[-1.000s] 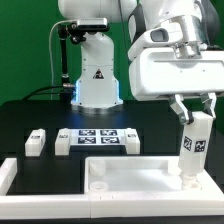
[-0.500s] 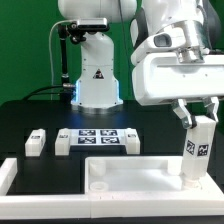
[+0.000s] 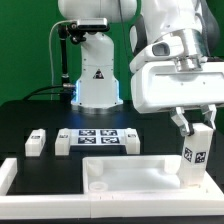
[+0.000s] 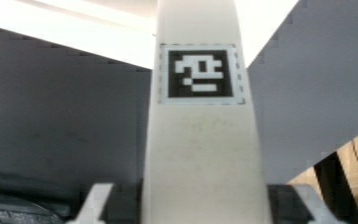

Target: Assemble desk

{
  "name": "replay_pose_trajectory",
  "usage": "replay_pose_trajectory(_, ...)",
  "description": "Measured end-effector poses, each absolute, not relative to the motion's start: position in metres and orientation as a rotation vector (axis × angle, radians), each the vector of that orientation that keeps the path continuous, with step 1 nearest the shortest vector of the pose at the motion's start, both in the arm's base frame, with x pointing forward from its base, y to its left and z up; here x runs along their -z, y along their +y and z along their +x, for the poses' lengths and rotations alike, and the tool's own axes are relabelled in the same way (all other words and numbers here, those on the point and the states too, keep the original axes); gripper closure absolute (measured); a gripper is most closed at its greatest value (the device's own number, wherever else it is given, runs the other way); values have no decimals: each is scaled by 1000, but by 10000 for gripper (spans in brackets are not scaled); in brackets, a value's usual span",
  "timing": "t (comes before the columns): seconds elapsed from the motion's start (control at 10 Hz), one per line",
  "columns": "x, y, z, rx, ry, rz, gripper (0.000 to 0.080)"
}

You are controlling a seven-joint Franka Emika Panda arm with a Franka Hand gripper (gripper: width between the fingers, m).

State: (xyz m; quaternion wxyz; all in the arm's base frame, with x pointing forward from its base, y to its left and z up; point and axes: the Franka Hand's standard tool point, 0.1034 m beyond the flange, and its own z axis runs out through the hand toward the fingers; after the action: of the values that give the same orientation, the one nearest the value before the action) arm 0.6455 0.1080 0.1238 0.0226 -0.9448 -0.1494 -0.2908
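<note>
The white tray-like tabletop (image 3: 135,178) lies at the front of the black table. My gripper (image 3: 196,122) is shut on the upper end of a white block leg (image 3: 194,155), held upright with its tag facing the camera. The leg's lower end is down inside the tabletop's rim at the exterior view's right end; whether it is seated there I cannot tell. In the wrist view the leg (image 4: 202,130) fills the middle, its tag clear, between my two fingers (image 4: 105,205). Two more legs (image 3: 36,141) (image 3: 63,141) lie on the table at the exterior view's left.
The marker board (image 3: 98,137) lies flat behind the tabletop, in front of the robot's white base (image 3: 97,80). A long white rail (image 3: 8,176) borders the table at the exterior view's left. The arm's bulky white wrist hangs over the right half of the scene.
My gripper has carried the leg a little lower. The tabletop has shifted slightly toward the exterior view's left; the loose legs have stayed where they were.
</note>
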Motion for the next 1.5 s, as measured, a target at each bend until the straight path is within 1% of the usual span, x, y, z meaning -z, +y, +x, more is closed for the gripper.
replay_pose_trajectory(0.2, -124, 108, 645, 900, -463, -2926, 508)
replay_pose_trajectory(0.3, -124, 108, 645, 900, -463, -2926, 412)
replay_pose_trajectory(0.4, -124, 108, 645, 900, -463, -2926, 272)
replay_pose_trajectory(0.5, -124, 108, 645, 899, -463, -2926, 189)
replay_pose_trajectory(0.6, -124, 108, 645, 899, -463, -2926, 189)
replay_pose_trajectory(0.7, -124, 108, 645, 899, -463, -2927, 158)
replay_pose_trajectory(1.0, -124, 107, 645, 894, -461, -2929, 151)
replay_pose_trajectory(1.2, -133, 105, 640, 750, -445, -2960, 151)
replay_pose_trajectory(1.3, -135, 102, 642, 754, -439, -2962, 151)
replay_pose_trajectory(1.4, -131, 97, 642, 714, -432, -2972, 151)
replay_pose_trajectory(1.5, -126, 101, 638, 542, -409, -2991, 151)
